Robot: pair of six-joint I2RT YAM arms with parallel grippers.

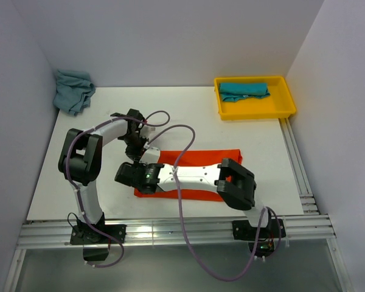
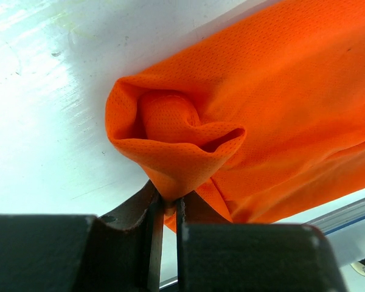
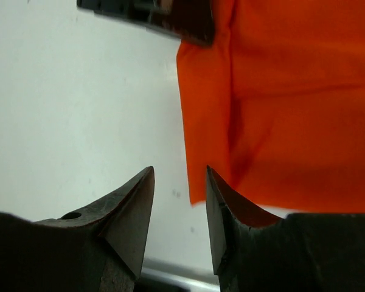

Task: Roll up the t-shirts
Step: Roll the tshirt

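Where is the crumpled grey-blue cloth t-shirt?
From above, the grey-blue t-shirt lies in the white table's far left corner, opposite the yellow plastic tray.

Top view: bright, even, diffuse light, with soft shadows on the table [image 1: 261, 137]. Left wrist view: table surface washed out by glare; orange t-shirt [image 2: 280, 103] sharp, weave visible; left gripper [image 2: 167, 207] dark. Right wrist view: cloth soft, weave unresolved; right gripper [image 3: 179, 170] underexposed.

Your left arm [image 1: 85, 164], lower left, and right arm [image 1: 236, 184], lower right, wear white shells with chunky black joints; mauve cables [image 1: 181, 207] loop along both. The right gripper [image 3: 179, 170] has dark wedge-shaped fingers [image 3: 131, 213].
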